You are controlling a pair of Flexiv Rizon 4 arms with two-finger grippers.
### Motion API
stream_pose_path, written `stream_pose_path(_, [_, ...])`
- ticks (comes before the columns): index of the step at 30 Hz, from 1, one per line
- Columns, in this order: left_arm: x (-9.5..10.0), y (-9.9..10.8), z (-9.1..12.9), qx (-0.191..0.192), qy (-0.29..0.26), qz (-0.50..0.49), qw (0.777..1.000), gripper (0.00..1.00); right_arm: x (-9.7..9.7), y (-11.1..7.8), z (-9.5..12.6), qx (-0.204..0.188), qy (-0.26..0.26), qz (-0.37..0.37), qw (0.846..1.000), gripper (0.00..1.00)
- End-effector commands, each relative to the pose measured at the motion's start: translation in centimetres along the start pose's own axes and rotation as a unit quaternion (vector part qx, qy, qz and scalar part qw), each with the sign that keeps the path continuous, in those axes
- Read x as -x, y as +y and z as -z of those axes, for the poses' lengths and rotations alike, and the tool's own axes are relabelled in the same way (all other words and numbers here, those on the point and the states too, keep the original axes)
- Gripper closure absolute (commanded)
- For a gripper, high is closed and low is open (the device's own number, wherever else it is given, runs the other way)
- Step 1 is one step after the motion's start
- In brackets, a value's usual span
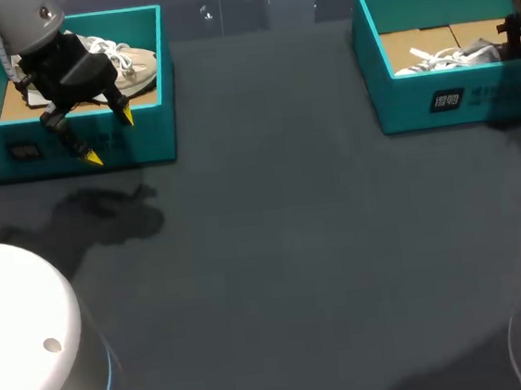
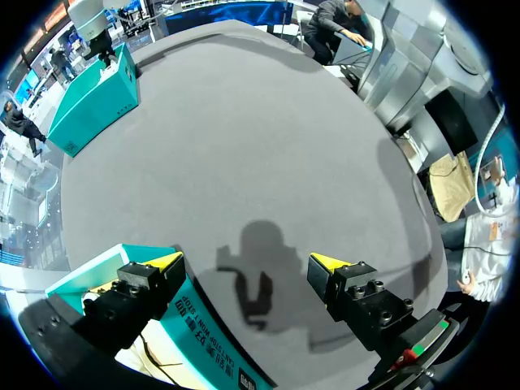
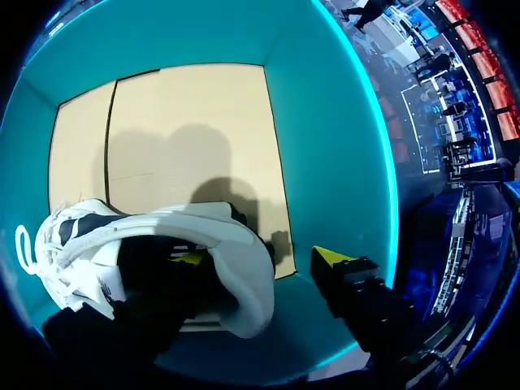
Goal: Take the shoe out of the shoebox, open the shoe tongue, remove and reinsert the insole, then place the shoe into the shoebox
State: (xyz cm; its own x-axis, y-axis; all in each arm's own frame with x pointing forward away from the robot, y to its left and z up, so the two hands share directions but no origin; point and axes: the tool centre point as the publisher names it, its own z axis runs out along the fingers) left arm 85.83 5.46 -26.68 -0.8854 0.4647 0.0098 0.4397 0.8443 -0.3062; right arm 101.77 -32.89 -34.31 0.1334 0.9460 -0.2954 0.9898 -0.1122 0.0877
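**Dark grey table, two teal boxes: letting go of the heel**

The dark grey table [image 1: 285,248] is carrying two teal boxes. The left shoebox [image 1: 143,137] is sitting at about 10 o'clock and the right shoebox [image 1: 419,104] at about 2 o'clock. Each one is holding a pale shoe on a cardboard floor.

The right gripper [image 3: 262,260] is reaching down into the right shoebox and straddling the heel of the white shoe [image 3: 162,236]. One yellow tip is sitting inside the shoe's opening and the other outside the heel. A strip of teal is showing between the outer finger and the shoe, so the jaws are looking released rather than clenched.

The left gripper [image 1: 110,137] is hovering over the front wall of the left shoebox with its jaws spread and gripping nothing. The second shoe [image 1: 130,60] is lying behind it.

The step in hand is probably setting the shoe down and releasing it, and doing it well is a matter of three things:

- **Depth:** the shoe should be going deep enough to rest on the cardboard floor, not dropping from above it.
- **Release:** the fingers should be opening clear of the heel on both sides.
- **Lift:** the empty gripper should be coming straight up before travelling away, so the fingers are clearing the shoe's collar rather than dragging the shoe along.
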Motion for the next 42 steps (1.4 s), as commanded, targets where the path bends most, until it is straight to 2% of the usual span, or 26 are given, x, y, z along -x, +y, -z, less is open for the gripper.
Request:
stream_pose_path(1, [0.0, 0.0, 0.0, 0.001, 0.001, 0.000, 1.000, 0.00, 0.1, -0.3, 2.1, 0.003, -0.005, 0.000, 1.000, 0.00])
stream_pose_path(5, [0.0, 0.0, 0.0, 0.001, 0.001, 0.000, 1.000, 0.00, 0.2, -0.4, 4.1, -0.003, -0.006, 0.000, 1.000, 0.00])
stream_pose_path(9, [0.0, 0.0, 0.0, 0.001, 0.001, 0.000, 1.000, 0.00, 0.3, -0.4, 6.4, 0.007, -0.007, 0.002, 1.000, 0.00])
stream_pose_path(15, [0.0, 0.0, 0.0, 0.001, 0.001, 0.000, 1.000, 0.00, 0.2, -0.8, 10.1, 0.009, 0.014, 0.002, 1.000, 0.00])
stream_pose_path(19, [0.0, 0.0, 0.0, 0.001, 0.001, 0.000, 1.000, 0.00, 0.2, -1.8, 12.8, 0.029, 0.036, 0.001, 0.999, 0.00])
stream_pose_path(29, [0.0, 0.0, 0.0, 0.001, 0.001, 0.000, 1.000, 0.00, -0.5, -4.1, 18.1, 0.027, 0.051, 0.019, 0.998, 0.00])
stream_pose_path(36, [0.0, 0.0, 0.0, 0.001, 0.001, 0.000, 1.000, 0.00, -0.9, -5.5, 20.0, 0.020, 0.058, 0.022, 0.998, 0.00])
stream_pose_path(42, [0.0, 0.0, 0.0, 0.001, 0.001, 0.000, 1.000, 0.00, -1.2, -5.7, 20.6, 0.015, 0.064, 0.027, 0.997, 0.00])
